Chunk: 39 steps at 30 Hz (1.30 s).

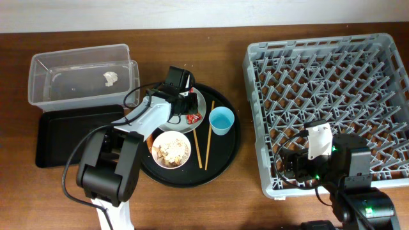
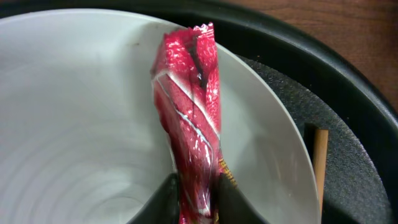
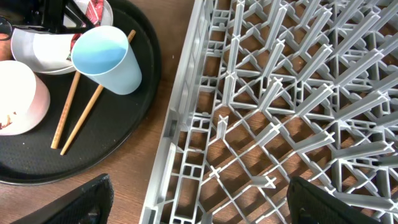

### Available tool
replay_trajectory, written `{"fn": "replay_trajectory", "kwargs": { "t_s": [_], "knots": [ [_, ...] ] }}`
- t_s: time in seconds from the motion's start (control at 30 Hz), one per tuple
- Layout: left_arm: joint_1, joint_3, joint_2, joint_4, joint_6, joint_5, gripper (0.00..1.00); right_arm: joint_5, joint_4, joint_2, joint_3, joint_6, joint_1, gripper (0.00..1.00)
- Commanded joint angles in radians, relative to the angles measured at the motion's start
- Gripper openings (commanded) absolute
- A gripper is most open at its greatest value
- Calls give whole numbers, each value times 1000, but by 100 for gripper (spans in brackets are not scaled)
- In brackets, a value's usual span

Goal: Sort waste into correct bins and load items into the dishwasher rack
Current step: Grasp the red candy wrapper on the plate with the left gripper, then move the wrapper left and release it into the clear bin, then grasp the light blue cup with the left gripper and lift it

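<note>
My left gripper point(image 2: 198, 202) is shut on the red snack wrapper point(image 2: 189, 118), just over the pale grey-green plate point(image 2: 81, 124); from overhead the wrapper point(image 1: 192, 115) and plate point(image 1: 199, 101) sit on the round black tray. The pale bowl point(image 1: 171, 150) holds beige food scraps. The light-blue cup point(image 1: 222, 120) and wooden chopsticks point(image 1: 207, 137) lie beside it. The clear tub point(image 1: 83, 73) holds a white tissue point(image 1: 110, 78); the shallow black tray point(image 1: 70, 134) lies in front of it. My right gripper point(image 3: 199, 205) is open over the near left corner of the grey dishwasher rack point(image 1: 332, 96).
The round black tray point(image 1: 223, 160) carries the plate, bowl, cup and chopsticks between the bins and the rack. In the right wrist view the cup point(image 3: 109, 59), chopsticks point(image 3: 84, 115) and bowl point(image 3: 22, 96) lie left of the rack's edge point(image 3: 180, 124). Bare wooden table surrounds everything.
</note>
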Motion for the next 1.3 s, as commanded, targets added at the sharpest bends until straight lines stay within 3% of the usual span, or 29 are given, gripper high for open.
{"fn": "replay_trajectory", "kwargs": {
  "t_s": [0.0, 0.03, 0.1, 0.23, 0.33, 0.5, 0.57, 0.63, 0.67, 0.7, 0.77, 0.83, 0.97, 1.03, 1.07, 1.17, 1.27],
  "knots": [
    [-2, -2, 27, -14, -9, -12, 8, 5, 0, -1, 24, 8, -6, 89],
    [-2, 7, 16, -17, -8, -12, 2, 5, 0, -1, 24, 8, -6, 89],
    [-2, 21, -45, -21, -2, -19, 0, 6, -1, -1, 24, 8, -6, 89],
    [45, 24, -265, -51, 27, -249, 0, 6, -1, -1, 24, 8, -6, 89],
    [146, 24, -365, -56, 34, -409, 0, 5, 0, -1, 24, 8, -6, 89],
    [392, 24, -317, -7, 33, -422, 1, 5, 0, -1, 24, 8, -6, 89],
    [453, 24, -273, 16, 33, -418, 7, 5, 0, -1, 24, 8, -6, 89],
    [478, 24, -241, 39, 40, -418, 35, 5, -1, -1, 24, 8, -6, 89],
    [481, 24, -239, 53, 55, -419, 43, 5, 0, -1, 24, 8, -6, 89],
    [481, 24, -241, 78, 102, -403, 61, 5, 0, -1, 24, 8, -6, 89],
    [480, 32, -251, 82, 181, -340, 64, 5, 0, -1, 24, 8, -6, 89],
    [474, 32, -268, 75, 180, -311, 64, 5, 0, -1, 24, 8, -6, 89],
    [390, 32, -344, -5, 242, -61, 63, 5, -1, -1, 24, 8, -6, 89],
    [309, 32, -364, -95, 293, 39, 64, -13, 0, -1, 24, 8, -6, 98],
    [271, 32, -364, -136, 296, 63, 64, -32, 0, -1, 24, 8, -6, 98],
    [137, 29, -362, -272, 296, 95, 81, -68, 1, -1, 24, 8, -6, 98],
    [13, 27, -356, -332, 295, 95, 82, -69, 0, -1, 24, 8, -6, 98]
  ]
}}
